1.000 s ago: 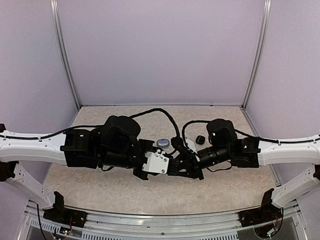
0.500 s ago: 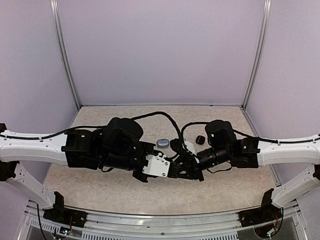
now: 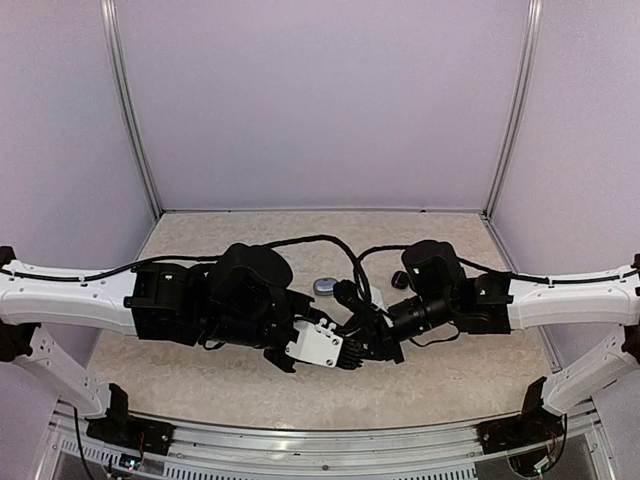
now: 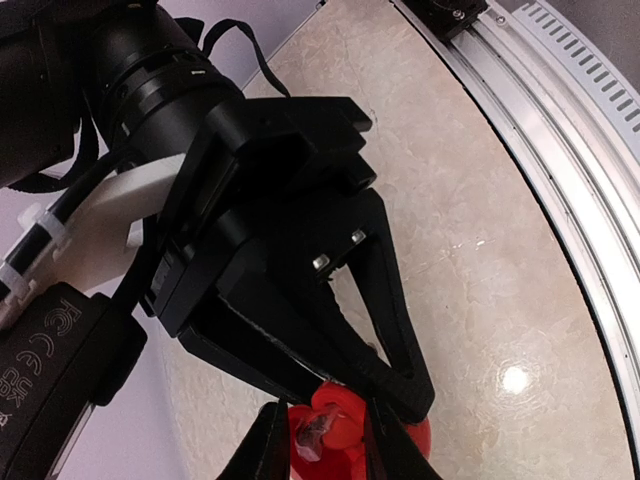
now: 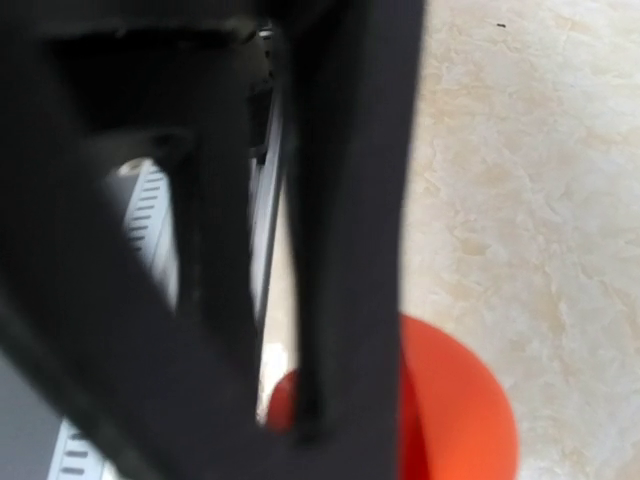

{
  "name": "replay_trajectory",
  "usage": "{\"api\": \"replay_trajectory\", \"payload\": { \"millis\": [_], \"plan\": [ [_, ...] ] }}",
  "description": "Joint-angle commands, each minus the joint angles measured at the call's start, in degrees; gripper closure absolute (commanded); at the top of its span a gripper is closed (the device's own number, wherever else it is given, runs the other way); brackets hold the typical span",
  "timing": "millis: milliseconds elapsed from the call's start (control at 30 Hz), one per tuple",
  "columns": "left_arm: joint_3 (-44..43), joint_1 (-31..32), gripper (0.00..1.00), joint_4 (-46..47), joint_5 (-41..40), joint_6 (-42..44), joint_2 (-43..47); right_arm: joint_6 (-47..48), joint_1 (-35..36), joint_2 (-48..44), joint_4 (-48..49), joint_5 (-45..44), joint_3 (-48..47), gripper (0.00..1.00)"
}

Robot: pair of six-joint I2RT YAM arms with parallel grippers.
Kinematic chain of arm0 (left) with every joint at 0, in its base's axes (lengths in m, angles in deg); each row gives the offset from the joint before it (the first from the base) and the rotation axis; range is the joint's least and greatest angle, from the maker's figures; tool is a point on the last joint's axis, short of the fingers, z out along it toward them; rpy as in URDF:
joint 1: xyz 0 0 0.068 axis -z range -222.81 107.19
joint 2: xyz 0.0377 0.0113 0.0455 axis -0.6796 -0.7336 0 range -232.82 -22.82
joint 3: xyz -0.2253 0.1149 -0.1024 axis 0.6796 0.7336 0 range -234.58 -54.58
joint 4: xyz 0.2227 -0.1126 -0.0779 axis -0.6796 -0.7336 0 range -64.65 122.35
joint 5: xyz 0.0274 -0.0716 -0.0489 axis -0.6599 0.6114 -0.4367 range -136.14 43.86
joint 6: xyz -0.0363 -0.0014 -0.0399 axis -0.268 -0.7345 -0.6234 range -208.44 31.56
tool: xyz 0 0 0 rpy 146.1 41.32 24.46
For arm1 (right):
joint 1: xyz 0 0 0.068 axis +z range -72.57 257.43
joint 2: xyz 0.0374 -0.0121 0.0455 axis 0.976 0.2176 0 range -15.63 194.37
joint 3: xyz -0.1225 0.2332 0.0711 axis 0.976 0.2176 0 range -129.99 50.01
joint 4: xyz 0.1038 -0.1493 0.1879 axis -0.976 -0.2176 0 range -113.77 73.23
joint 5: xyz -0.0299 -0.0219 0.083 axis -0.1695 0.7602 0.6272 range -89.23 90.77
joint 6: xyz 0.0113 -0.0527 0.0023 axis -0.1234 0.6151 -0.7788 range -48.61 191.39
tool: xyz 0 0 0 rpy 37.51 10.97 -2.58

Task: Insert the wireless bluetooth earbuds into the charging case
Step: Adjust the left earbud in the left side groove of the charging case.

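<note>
We have both arms drawn in to meet over the near middle of the table (image 4: 500,260), close to the front rail (image 4: 570,120), since this job wants two hands: one to steady the case and one to feed it. Our left gripper (image 4: 322,455) stands narrow, its fingers (image 4: 262,448) part open at the red case (image 4: 335,420). A dark hollow shows in the red, so we take the lid to be up, though the view is too tight to be sure. Our right gripper (image 4: 385,392) comes at it from the opposite side, its fingers reaching in to the red. In the right wrist view the case's red dome sits just past those blurred fingers. Whether they pinch an earbud we cannot tell: their tips are lost against the red, and no earbud shows plainly in any view. We judge that meeting tip to tip like this turns the case's opening toward the incoming fingers, which is what seating a small stemmed bud calls for. Behind the grippers, a grey case (image 3: 325,286) and what looks like a black case (image 3: 400,278) lie apart on the table, out of the way of this pairing.
</note>
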Motion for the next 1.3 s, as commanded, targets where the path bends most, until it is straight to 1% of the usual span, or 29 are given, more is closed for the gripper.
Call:
{"api": "replay_trajectory", "payload": {
  "millis": [0, 333, 467, 567, 900, 1133, 1233, 1267],
  "plan": [
    [-1.6, 0.8, 0.72, -1.2, -0.9, 1.0, -0.7, 0.5, 0.9, 1.2, -0.9, 1.5, -2.7, 1.00],
    [-0.7, 0.9, 0.73, -1.7, -1.5, 0.7, -0.7, 1.7, 1.9, 2.0, -2.3, 1.2, -3.4, 1.00],
    [-0.1, 0.8, 0.69, -1.8, -2.0, 0.2, -0.7, 2.5, 2.4, 2.0, -3.1, 0.5, -3.6, 1.00],
    [0.0, 0.7, 0.69, -2.4, -1.9, -0.3, -0.8, 2.7, 2.6, 1.8, -3.3, 0.3, -3.6, 1.00],
    [0.1, 0.6, 0.75, -4.7, -1.6, -1.3, -1.1, 3.2, 2.6, 0.8, -3.7, 0.1, -3.8, 1.00],
    [-0.1, 0.2, 0.83, -6.0, -1.7, -2.4, -1.1, 3.6, 2.6, 0.4, -4.3, -0.3, -3.9, 1.00],
    [0.2, -0.1, 0.82, -5.7, -2.0, -2.5, -0.9, 3.7, 2.7, 0.3, -4.3, -0.1, -3.9, 1.00],
    [0.3, -0.2, 0.80, -5.4, -2.0, -2.5, -0.8, 3.8, 2.9, 0.3, -4.3, -0.1, -4.0, 1.00]
  ]
}}
